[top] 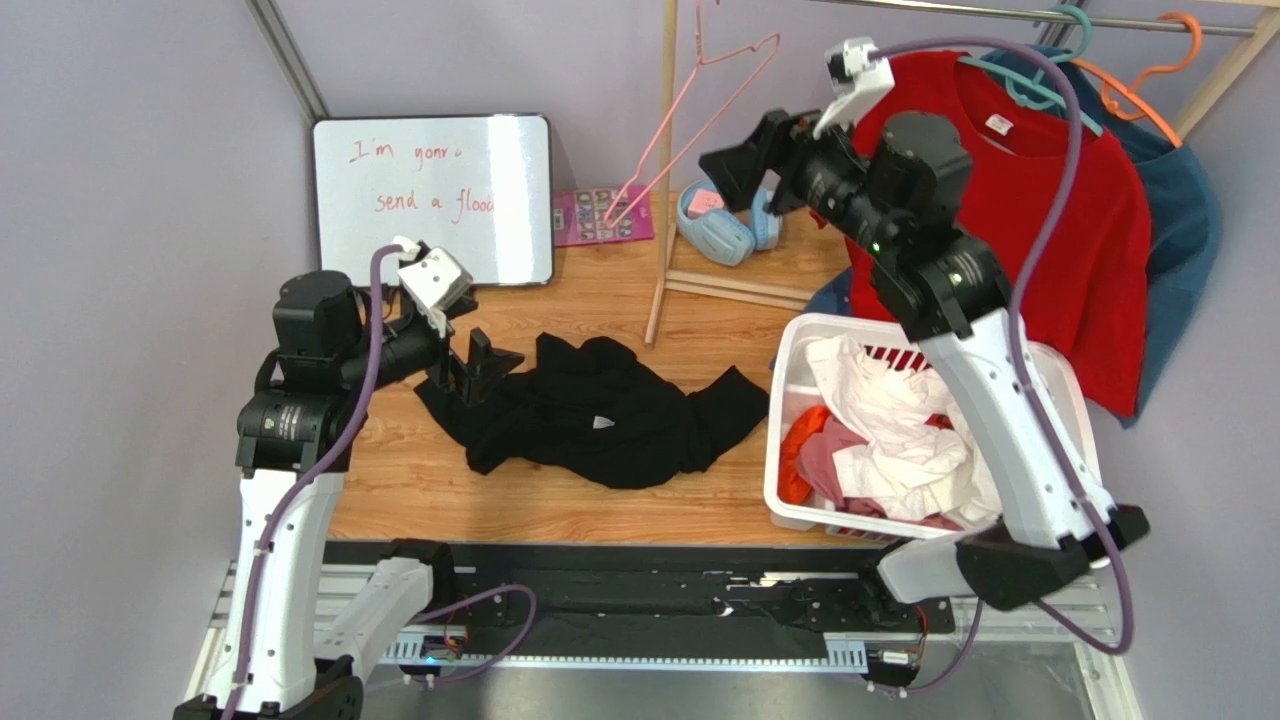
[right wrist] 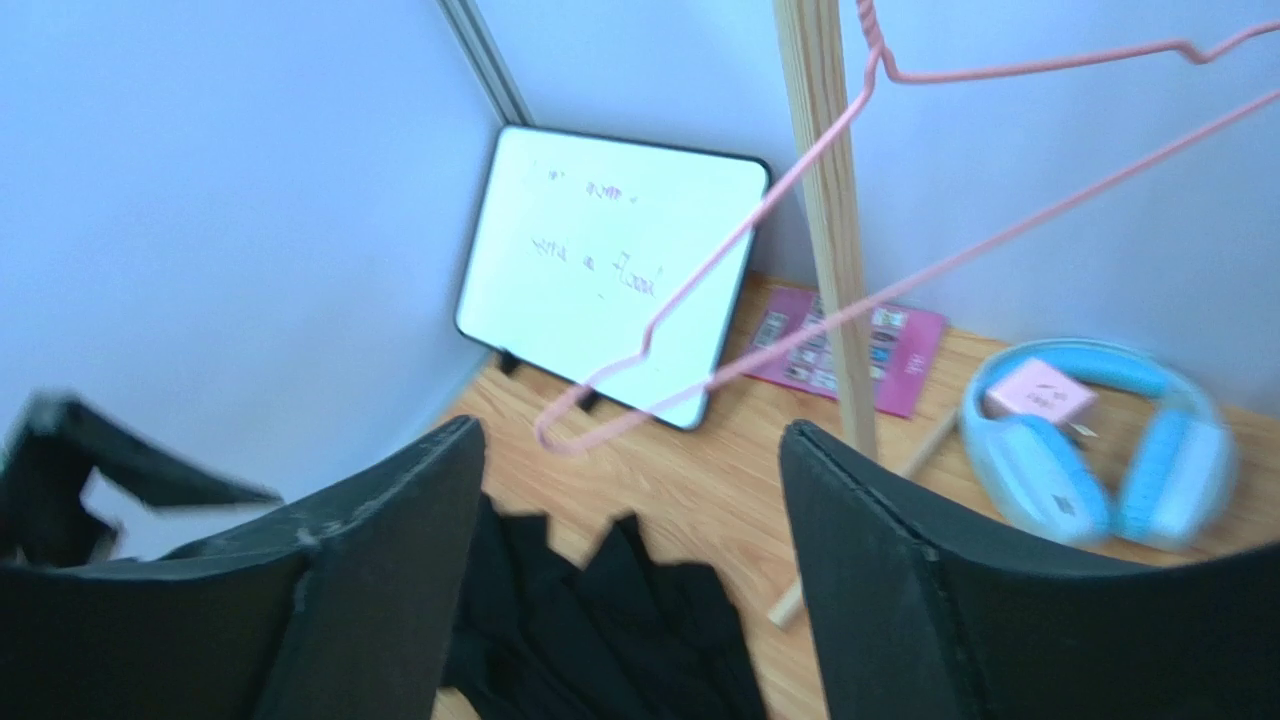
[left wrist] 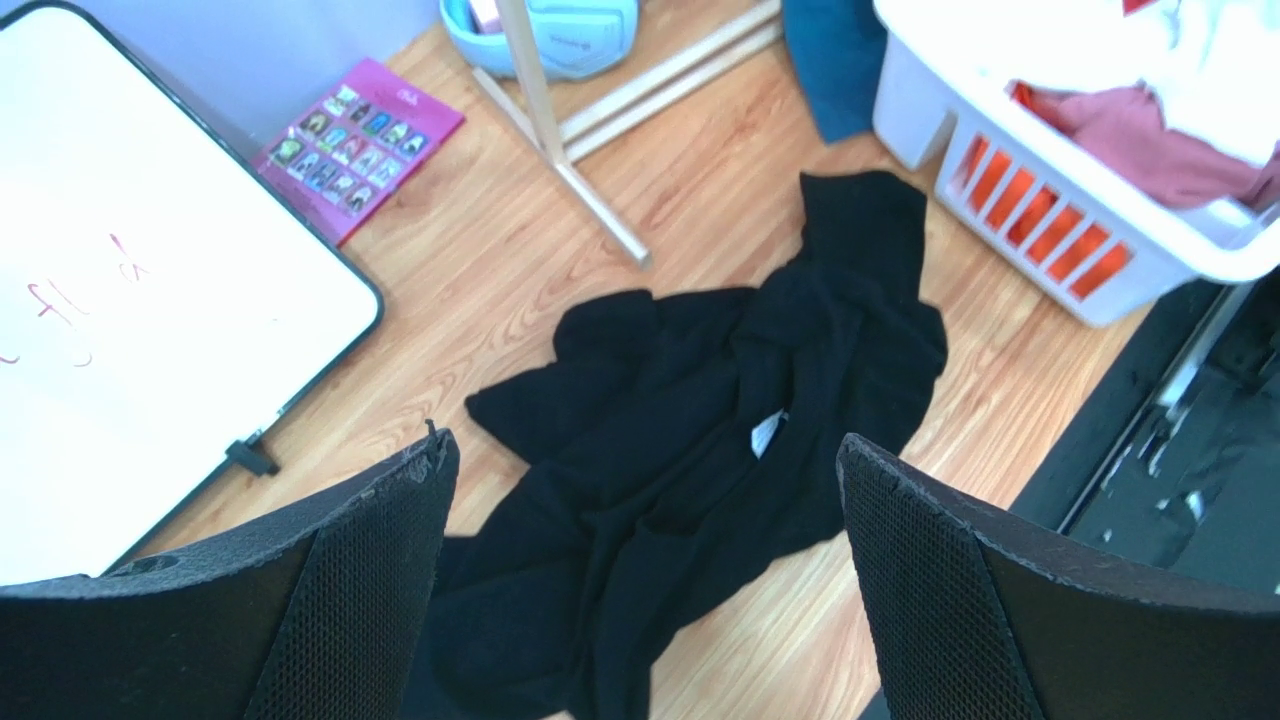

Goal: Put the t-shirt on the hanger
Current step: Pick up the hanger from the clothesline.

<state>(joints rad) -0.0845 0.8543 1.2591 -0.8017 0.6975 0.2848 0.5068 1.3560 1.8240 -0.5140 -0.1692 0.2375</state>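
Wooden table (top: 391, 495): carries everything below.
Whiteboard (top: 433, 195): propped at the far left against the wall.
Left gripper (top: 469, 365): fingers spread apart, holding nothing, over the left end of the shirt.
T-shirt (top: 601, 413): black, crumpled flat at mid-table, white label showing.
Hanger (right wrist: 962, 257): pink wire, hanging at the far side beside a wooden post.
Right gripper (right wrist: 631, 435): raised, fingers apart, hanger's low corner framed between them, not clamped.
Laundry basket (top: 795, 395): white, right of the shirt.
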